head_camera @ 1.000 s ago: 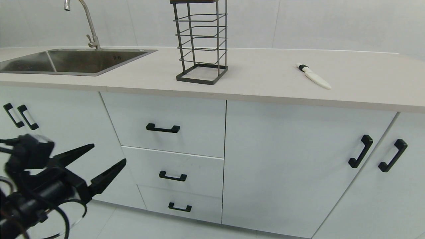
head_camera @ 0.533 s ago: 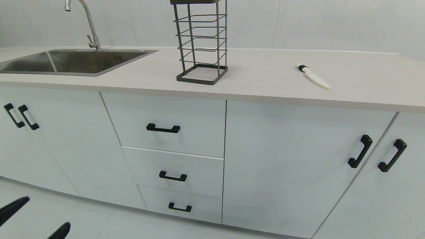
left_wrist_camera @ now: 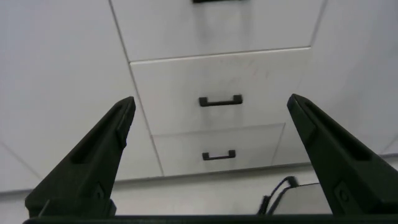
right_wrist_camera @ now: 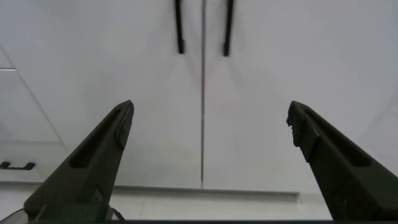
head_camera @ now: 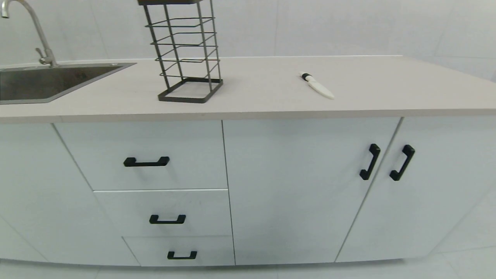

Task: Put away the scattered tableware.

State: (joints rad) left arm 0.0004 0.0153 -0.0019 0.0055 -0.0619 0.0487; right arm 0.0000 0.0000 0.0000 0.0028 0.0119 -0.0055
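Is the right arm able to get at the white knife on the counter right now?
Probably, though not directly. The knife lies alone on the countertop, the wire rack well apart. The right gripper, open, faces the cabinet doors below, so it must rise first.

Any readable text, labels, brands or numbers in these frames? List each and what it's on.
None. The knife, the wire rack, the drawer fronts, the cupboard doors and the countertop bear no readable print.
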